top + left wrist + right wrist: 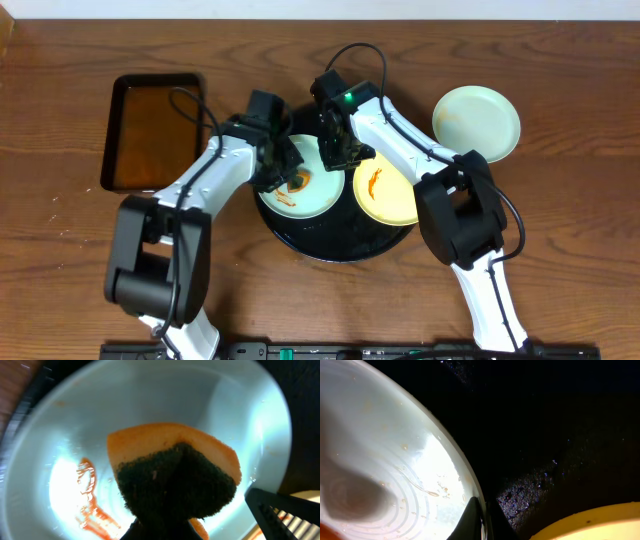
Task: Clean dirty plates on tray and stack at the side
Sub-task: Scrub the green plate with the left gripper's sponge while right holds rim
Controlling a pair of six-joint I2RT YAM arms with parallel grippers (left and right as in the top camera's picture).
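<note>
My left tool is clamped on the sponge, dark scouring face to the wrist camera, over the mint plate at frame centre; orange sauce smear on the plate, lower left in that view; my right tool is pinched on the same plate's rim; yellow plate just beside it, both on the black tray; third plate on the worktop, upper right.

On the round tray, the left plate neighbours the right plate, with a third plate on the bench rightward and the rectangular tray leftward.
</note>
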